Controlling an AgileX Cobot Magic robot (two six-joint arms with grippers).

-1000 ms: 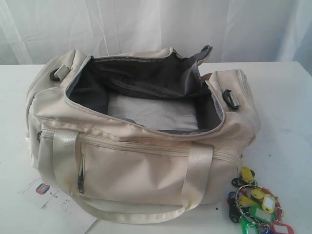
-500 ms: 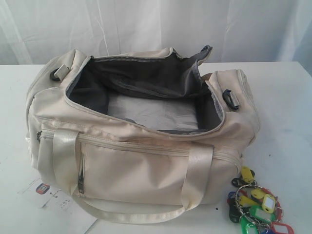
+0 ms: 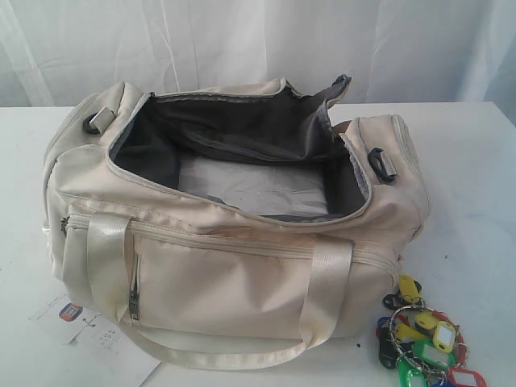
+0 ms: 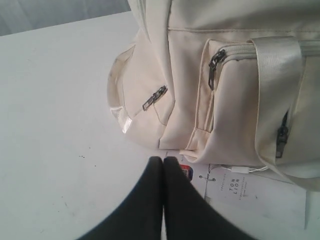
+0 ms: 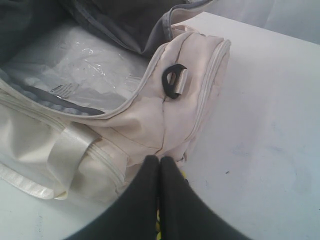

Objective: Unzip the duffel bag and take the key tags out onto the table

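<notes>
The cream duffel bag (image 3: 226, 266) lies on the white table (image 3: 468, 185) with its top zipper wide open, showing dark grey lining and a clear plastic sheet inside. The bunch of coloured key tags (image 3: 419, 339) rests on the table by the bag's front right corner. Neither gripper shows in the exterior view. My left gripper (image 4: 163, 159) is nearly shut, hovering near the bag's (image 4: 225, 75) end. My right gripper (image 5: 159, 159) is shut and empty above the bag's (image 5: 165, 115) other end; a sliver of yellow key tag (image 5: 158, 220) peeks between its fingers.
A white paper hang-tag (image 3: 97, 334) with a small orange-blue logo lies on the table at the bag's front left, also in the left wrist view (image 4: 250, 192). White curtains hang behind the table. Black strap rings (image 3: 382, 164) sit on the bag's ends.
</notes>
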